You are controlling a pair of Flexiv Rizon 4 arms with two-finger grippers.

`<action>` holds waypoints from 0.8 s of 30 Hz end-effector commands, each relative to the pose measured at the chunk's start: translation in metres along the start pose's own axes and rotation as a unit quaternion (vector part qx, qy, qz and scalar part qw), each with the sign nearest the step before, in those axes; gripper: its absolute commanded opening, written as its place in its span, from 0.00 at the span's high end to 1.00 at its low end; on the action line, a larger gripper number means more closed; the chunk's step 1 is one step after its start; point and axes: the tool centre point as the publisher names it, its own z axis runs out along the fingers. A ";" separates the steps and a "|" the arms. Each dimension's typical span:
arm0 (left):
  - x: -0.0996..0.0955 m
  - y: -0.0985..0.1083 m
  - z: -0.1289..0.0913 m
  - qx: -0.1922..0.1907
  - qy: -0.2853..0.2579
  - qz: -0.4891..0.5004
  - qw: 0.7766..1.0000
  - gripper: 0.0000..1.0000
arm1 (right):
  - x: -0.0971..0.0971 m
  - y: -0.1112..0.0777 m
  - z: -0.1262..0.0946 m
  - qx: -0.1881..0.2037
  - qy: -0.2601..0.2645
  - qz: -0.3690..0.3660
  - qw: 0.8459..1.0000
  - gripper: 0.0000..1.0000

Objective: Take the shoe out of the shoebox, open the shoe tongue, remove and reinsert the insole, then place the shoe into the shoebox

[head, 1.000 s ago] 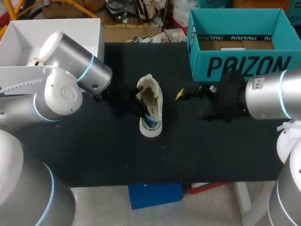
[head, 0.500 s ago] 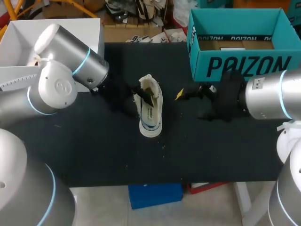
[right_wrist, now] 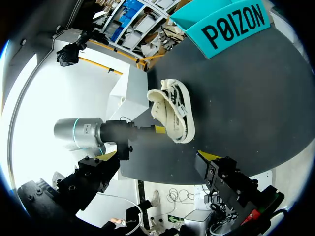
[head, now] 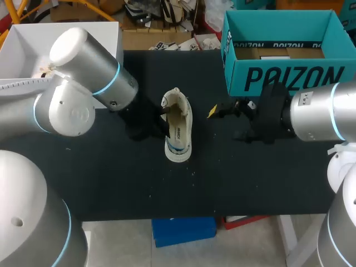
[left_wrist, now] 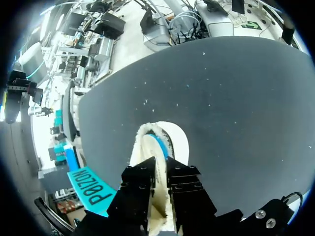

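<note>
Starting at the near edge of the table [head: 250,178], a few pale specks [head: 193,171] are lying on the black top.

Further in, the shoe [head: 179,125] is sitting about mid-table, a touch left of centre. It's standing upright on its sole and running lengthwise from near to far, outside both boxes. It's cream with black markings on the side, and a bit of blue is showing inside.

Your left gripper [head: 165,119] is sitting at the shoe's left side and pinching its side wall. In the left wrist view the two black fingers are pressing close together with a strip of the cream upper squeezed between them. As far as you can see, one finger is going inside the opening and one is staying outside.

Your right gripper [head: 225,123] is hanging to the right of the shoe, apart from it, roughly between the shoe and the shoebox [head: 283,78]. In the right wrist view its yellow-tipped fingers are spreading wide over the table, with the shoe sitting ahead of them.

At the far right corner the teal shoebox is standing open-topped, with brown card showing inside. At the far left corner a white box [head: 22,50] is sitting open, partly hiding behind your left arm [head: 83,94].
</note>
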 end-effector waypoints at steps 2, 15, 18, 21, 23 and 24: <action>-0.004 0.005 0.014 -0.004 0.012 -0.003 1.000 1.00 | 0.001 -0.001 0.000 -0.001 -0.002 0.000 1.000 0.00; 0.001 0.001 0.033 0.008 0.030 -0.005 0.999 1.00 | 0.001 -0.001 0.000 -0.001 -0.002 0.000 1.000 0.00; 0.003 0.001 0.037 0.011 0.036 -0.006 0.999 1.00 | 0.001 -0.001 0.000 -0.001 -0.002 0.000 1.000 0.00; 0.006 0.000 0.041 0.013 0.042 -0.008 0.999 1.00 | 0.001 -0.001 0.000 -0.001 -0.002 0.000 1.000 0.00; 0.006 0.000 0.041 0.013 0.044 -0.008 0.999 1.00 | 0.001 -0.001 0.000 -0.001 -0.002 0.000 1.000 0.00; 0.006 0.001 0.041 0.013 0.044 -0.008 0.999 1.00 | 0.001 -0.001 0.000 -0.001 -0.002 0.000 1.000 0.00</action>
